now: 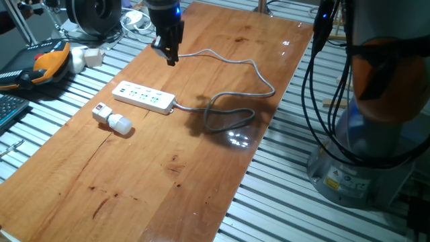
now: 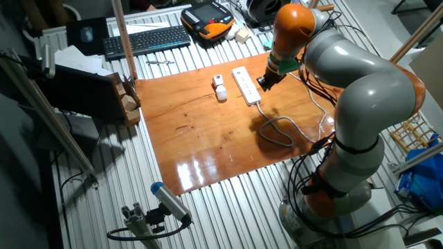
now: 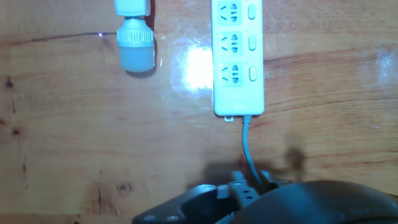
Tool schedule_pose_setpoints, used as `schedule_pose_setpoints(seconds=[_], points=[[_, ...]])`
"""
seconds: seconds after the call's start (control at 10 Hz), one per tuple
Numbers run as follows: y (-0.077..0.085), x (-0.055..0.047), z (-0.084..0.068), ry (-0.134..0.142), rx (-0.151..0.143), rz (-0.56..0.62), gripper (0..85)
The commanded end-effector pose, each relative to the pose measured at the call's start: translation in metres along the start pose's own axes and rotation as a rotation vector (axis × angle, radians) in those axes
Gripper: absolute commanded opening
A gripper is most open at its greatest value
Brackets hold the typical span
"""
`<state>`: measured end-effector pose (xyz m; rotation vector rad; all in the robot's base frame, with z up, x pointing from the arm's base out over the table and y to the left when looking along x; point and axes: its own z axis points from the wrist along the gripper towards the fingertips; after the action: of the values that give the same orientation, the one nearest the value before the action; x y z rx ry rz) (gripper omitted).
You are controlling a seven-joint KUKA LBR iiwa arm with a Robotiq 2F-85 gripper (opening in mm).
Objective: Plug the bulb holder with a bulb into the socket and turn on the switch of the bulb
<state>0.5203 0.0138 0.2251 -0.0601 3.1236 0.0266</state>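
The end effector [image 1: 170,55], its jaws slightly open, whether they are moving impossible to tell, hangs empty above the desk [image 1: 168,175] at upper centre, over the grey cable [image 1: 232,64] beyond the power strip [image 1: 144,97], while the bulb holder [image 1: 102,114] and bulb [image 1: 121,124] lie left-centre, just beside the strip.

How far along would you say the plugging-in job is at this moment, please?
Nothing looks done: the bulb holder with its bulb lies on the table beside the socket, unplugged. The gripper hangs above the cable end, holding nothing. Grasping, plugging and switching remain.
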Motion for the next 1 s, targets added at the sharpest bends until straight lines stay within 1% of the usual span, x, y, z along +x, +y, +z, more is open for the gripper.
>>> schedule_pose_setpoints(seconds=[0.0,0.2,0.3,0.5,0.7,0.8,0.9], points=[[0.005,-0.001,0.004,-0.003,-0.001,0.009,0.0],[0.014,-0.001,0.014,-0.014,-0.002,0.029,0.0],[0.019,-0.001,0.015,-0.016,-0.002,0.037,0.0],[0.033,-0.001,0.014,-0.013,0.004,0.058,0.0],[0.048,0.0,0.015,-0.02,0.007,0.073,0.0],[0.056,0.001,0.016,-0.023,0.02,0.079,0.0],[0.063,0.003,0.017,-0.025,0.022,0.083,0.0]])
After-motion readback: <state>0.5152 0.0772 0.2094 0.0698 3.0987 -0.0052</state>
